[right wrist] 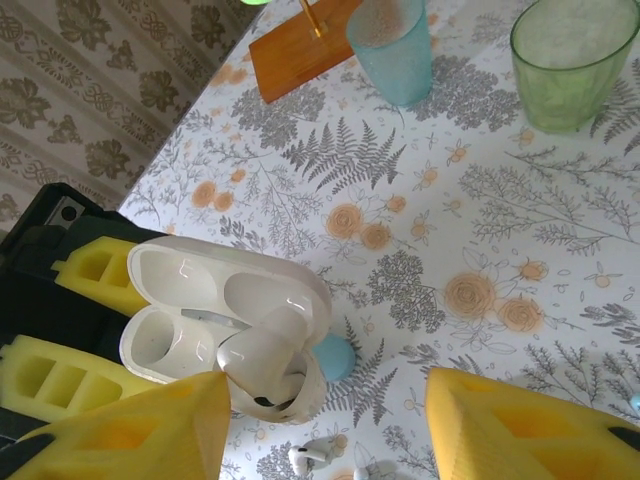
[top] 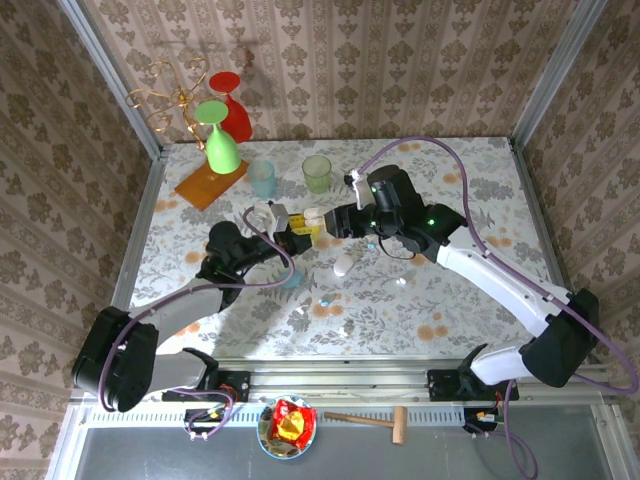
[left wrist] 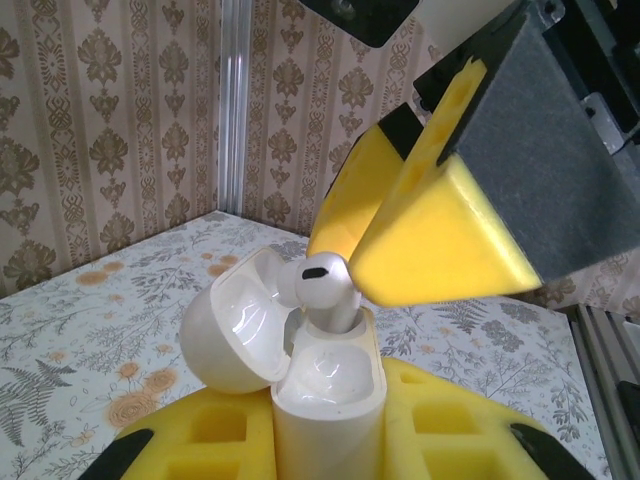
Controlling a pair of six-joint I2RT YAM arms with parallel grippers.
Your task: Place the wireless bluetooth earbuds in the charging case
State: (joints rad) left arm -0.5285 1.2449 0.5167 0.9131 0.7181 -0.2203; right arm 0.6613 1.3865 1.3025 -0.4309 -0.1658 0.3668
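**Open charging case (left wrist: 325, 395) with one earbud partly seated.** The left gripper (left wrist: 325, 445) holds the case upright, its yellow fingers (left wrist: 215, 430) pressed against two opposite sides. The lid (left wrist: 235, 335) is swung back on its hinge.

One earbud (left wrist: 322, 288) stands in a well of the case. Its stem points down into the well and its rounded head rises clear of the rim. Its long axis runs nearly along that of the case, leaning slightly toward the lid.

The right gripper (right wrist: 325, 400) hovers at the case with its jaws partly open and pinching nothing. Whether one finger brushes the earbud's head cannot be told.

**Count.**
- One case, in the grip.
- One earbud in the case.
- Two loose earbuds (right wrist: 308, 457) lying close together on the flowered table (right wrist: 480, 200), near the case.
- One pale-blue rounded piece (right wrist: 336, 356) just beside the case.
- Two upright cups farther back, standing near each other: a blue cup (right wrist: 392, 50) and a green cup (right wrist: 575, 60).
- One orange board (right wrist: 300, 50) beside the blue cup.
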